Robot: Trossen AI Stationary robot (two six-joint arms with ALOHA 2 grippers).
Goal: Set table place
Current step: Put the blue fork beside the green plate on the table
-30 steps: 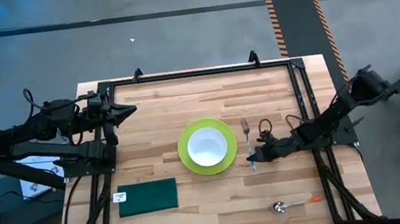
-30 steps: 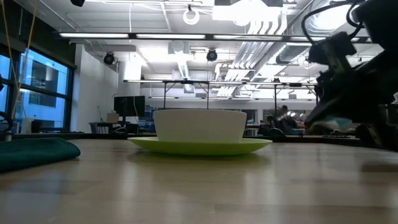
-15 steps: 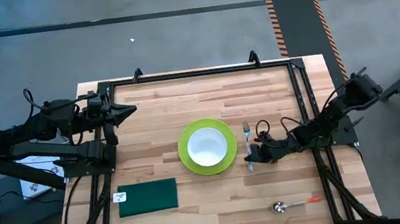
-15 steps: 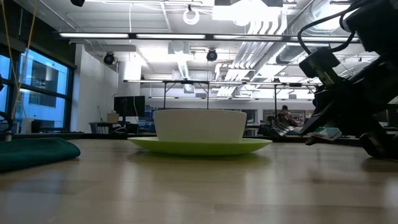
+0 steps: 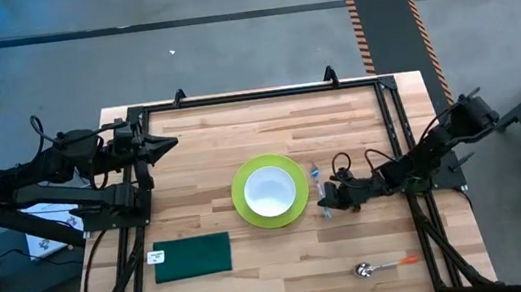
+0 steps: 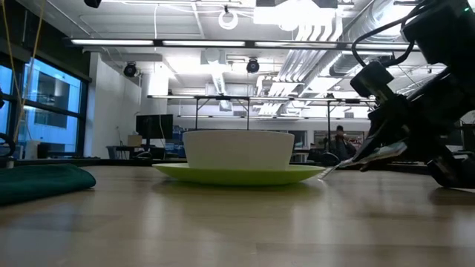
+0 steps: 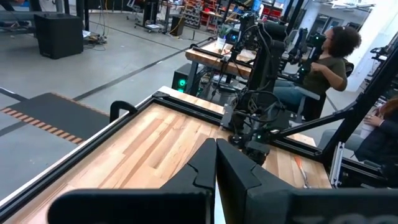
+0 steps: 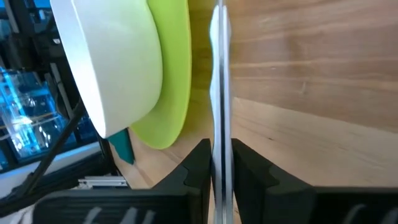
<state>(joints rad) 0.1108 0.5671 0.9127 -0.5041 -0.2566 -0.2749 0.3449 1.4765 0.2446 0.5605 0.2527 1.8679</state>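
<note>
A white bowl [image 5: 270, 189] stands on a lime-green plate [image 5: 244, 209] in the middle of the wooden table [image 5: 200, 144]. My right gripper [image 5: 331, 197] is just right of the plate, low over the table, shut on a metal fork [image 5: 320, 191]. In the low view the fork [image 6: 356, 160] slants down toward the plate's rim. My left gripper [image 5: 166, 144] waits shut at the table's far left, above the wood. My right gripper pinches the fork's flat faces [image 8: 219, 140] between its two fingers [image 8: 200, 163]. It slants down from the table's right side. The fork shows edge-on in the wrist view. It is tilted, and its free end [image 6: 325, 176] is low beside the plate's rim.
A dark green cloth [image 5: 192, 257] lies near the front left. A spoon with an orange handle [image 5: 385, 266] lies at the front right. Black frame rails [image 5: 394, 128] run along the table's sides. A person sits beyond the table in the left wrist view [image 7: 326, 59].
My right gripper has moved a little toward the plate and come down with the fork. The fork was already held a second ago, slightly higher. It now stands tilted, its held end raised and its free end low by the plate's rim.
</note>
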